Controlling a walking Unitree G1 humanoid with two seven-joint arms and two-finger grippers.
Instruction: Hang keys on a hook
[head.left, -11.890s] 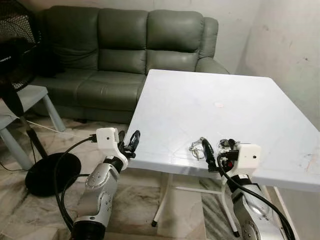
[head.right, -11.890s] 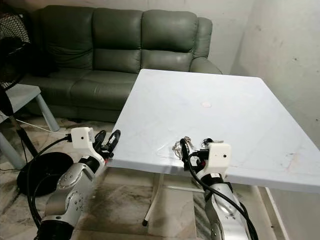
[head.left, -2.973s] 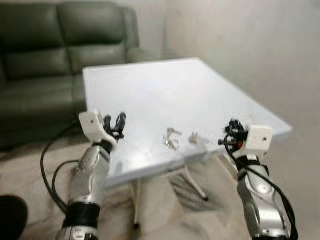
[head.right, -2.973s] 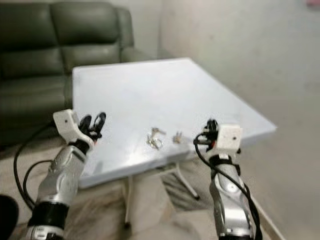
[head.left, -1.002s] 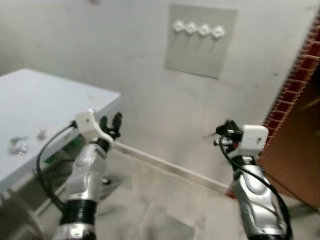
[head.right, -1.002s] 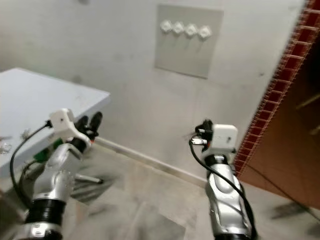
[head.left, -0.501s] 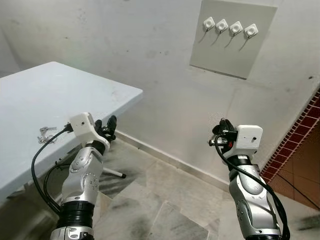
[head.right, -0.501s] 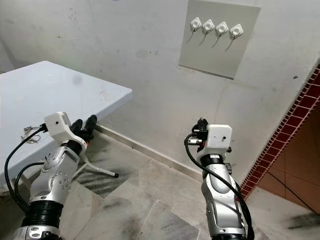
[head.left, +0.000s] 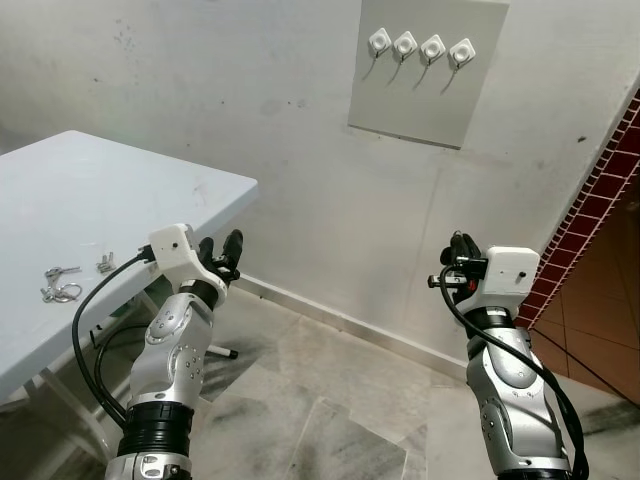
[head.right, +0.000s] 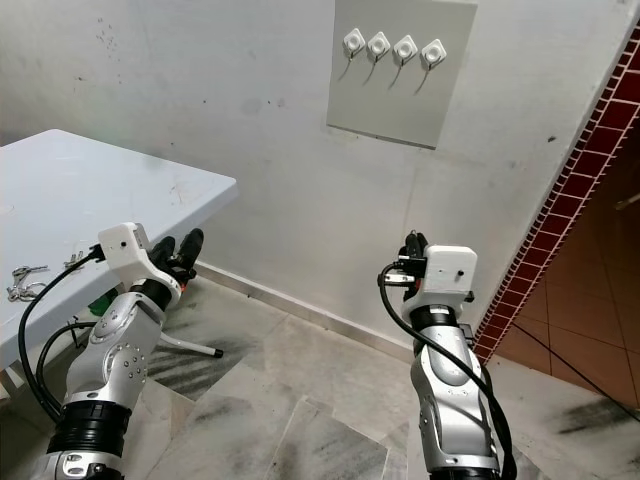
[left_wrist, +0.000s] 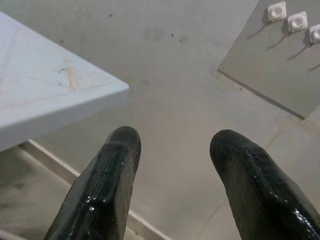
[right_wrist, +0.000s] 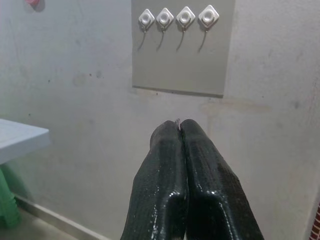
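Grey wall, hook board (head.left: 427, 68) shifted left since before, right pincer (right_wrist: 179, 125) pressed together — left pincer (left_wrist: 172, 142) apart.

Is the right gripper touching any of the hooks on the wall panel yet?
Apart. The right eye view shows the right gripper low, well below the four hooks on the wall panel, bare wall between them.

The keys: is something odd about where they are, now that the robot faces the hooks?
Yes. The keys lie on the white table, off to the robot's left, while the right gripper points shut at the four bare hooks; only a metal sliver shows at its tips.
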